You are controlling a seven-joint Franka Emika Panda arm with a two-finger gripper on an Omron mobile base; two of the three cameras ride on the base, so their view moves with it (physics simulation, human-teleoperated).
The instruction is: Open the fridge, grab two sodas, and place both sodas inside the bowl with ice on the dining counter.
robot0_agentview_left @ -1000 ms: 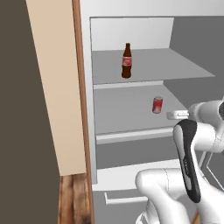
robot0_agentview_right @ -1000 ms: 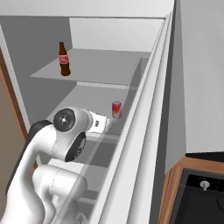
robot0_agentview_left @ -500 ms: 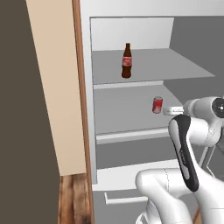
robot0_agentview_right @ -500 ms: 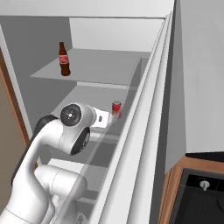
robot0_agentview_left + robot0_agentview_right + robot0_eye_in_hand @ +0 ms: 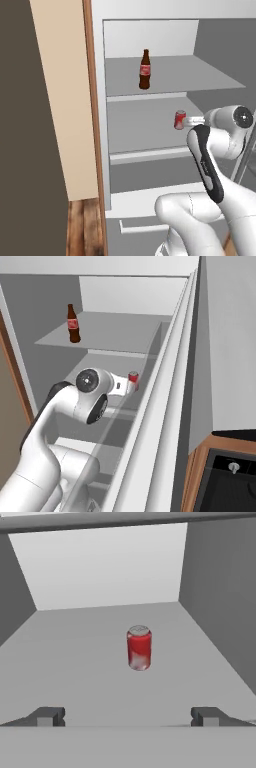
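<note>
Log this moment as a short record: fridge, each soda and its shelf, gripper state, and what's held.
fridge: door open, grey shelves exposed
bottle: dark brown, red label, upright on the upper shelf
can: red, silver top, upright on the shelf below the bottle's
gripper: open, aimed at the can, short of it, not touching
held: nothing
sodas taken out: none, both in the fridge

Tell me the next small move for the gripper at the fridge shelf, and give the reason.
Probably ease the gripper straight forward along the shelf until its fingers flank the can, then close. In the hand view the jaws stand wide open, and the can stands upright ahead of them, nearly centred and untouched. The bottle sits on the shelf above, out of the way.
</note>
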